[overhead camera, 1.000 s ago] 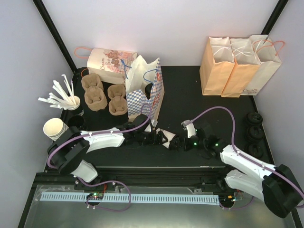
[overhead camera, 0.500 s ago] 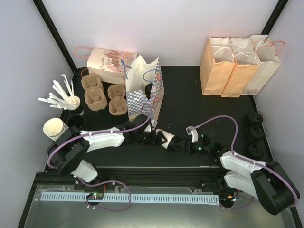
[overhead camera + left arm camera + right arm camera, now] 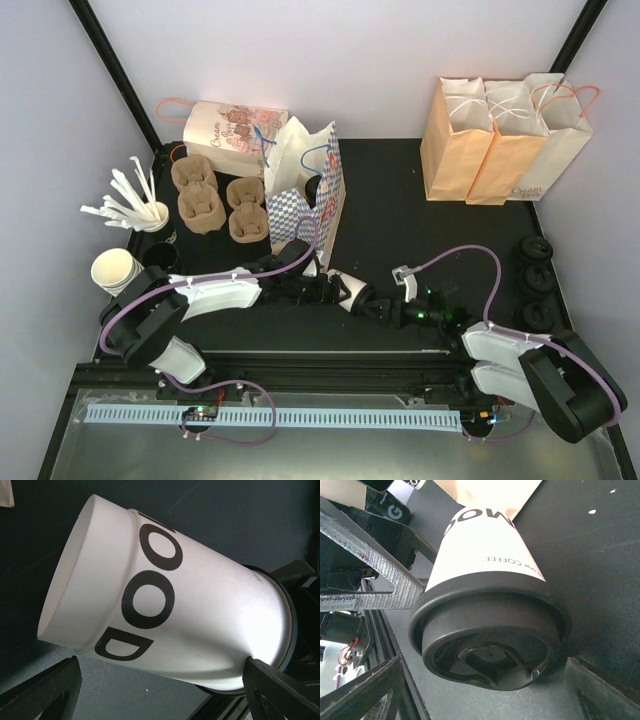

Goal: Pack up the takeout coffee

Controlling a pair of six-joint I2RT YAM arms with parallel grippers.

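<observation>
Cup point(image 3: 345, 292) lying sideways on table point(image 3: 420, 230), btwn both grippers. Left gripper point(image 3: 335, 291) open at cup body; right gripper point(image 3: 375, 307) spread open round lid point(image 3: 487, 640), not clamped.

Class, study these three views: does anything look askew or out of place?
Yes. The takeout coffee cup is tipped right over on its side between the two arms, its black lid facing the right gripper, with no spill visible. An upright white-and-blue checked bag stands behind it.
</observation>
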